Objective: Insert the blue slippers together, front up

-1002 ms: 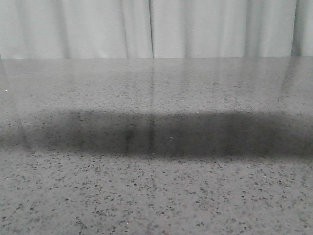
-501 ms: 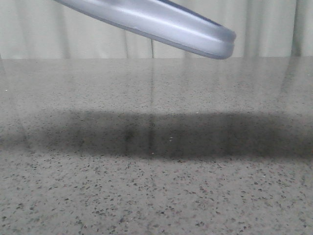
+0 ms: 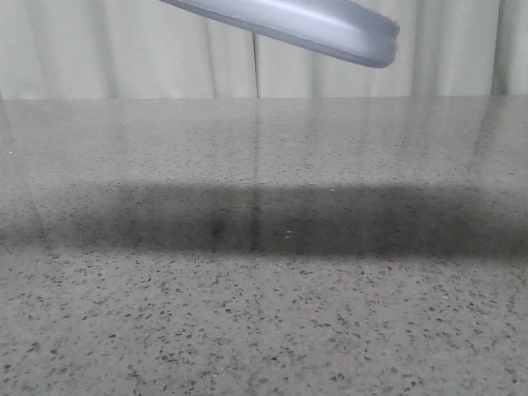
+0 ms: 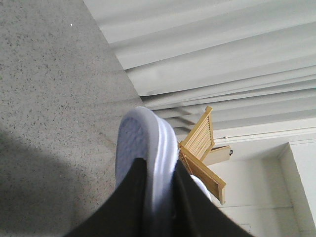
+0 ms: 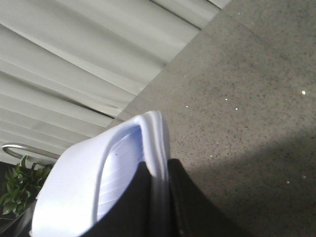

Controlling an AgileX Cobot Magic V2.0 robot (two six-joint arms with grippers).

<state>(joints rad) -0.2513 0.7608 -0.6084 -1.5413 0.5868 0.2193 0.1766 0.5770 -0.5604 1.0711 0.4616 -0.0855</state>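
Pale pleated curtains (image 3: 124,49) hang behind a grey speckled desk (image 3: 264,330), whose top shows only a broad dark shadow band across its middle in the front view. Both blue slippers are off the desk and in the air. 1 slipper (image 3: 313,25) crosses the upper edge of the front view, slanting down from 11 o'clock toward 1 o'clock, its rounded end lowest; which arm carries that one cannot be told from there.

Left wrist view: the left pincer (image 4: 157,197) is clamped on the sole edge of a slipper (image 4: 143,153), dark fingers (image 4: 126,207) either side of the thick rim, with the textured underside facing the desk side. Behind it stands a wooden folding rack (image 4: 202,158). Right wrist view: the right pincer (image 5: 158,197) grips the other slipper (image 5: 98,182) by its side wall, 1 finger (image 5: 131,207) inside against the ribbed footbed and the other outside. A leafy plant (image 5: 17,187) sits at the far corner.

These look like moulded foam: light, springy, slightly squashy under the fingers, and matte enough not to slip much. They are not fragile. A hold on the thick sole rim or side wall near mid-length seems best, since it leaves the strap opening free for nesting; squeezing the strap itself would likely collapse the opening.

Both arms are raised well above the desk, wrists tilted so each slipper juts forward and away from its pincer
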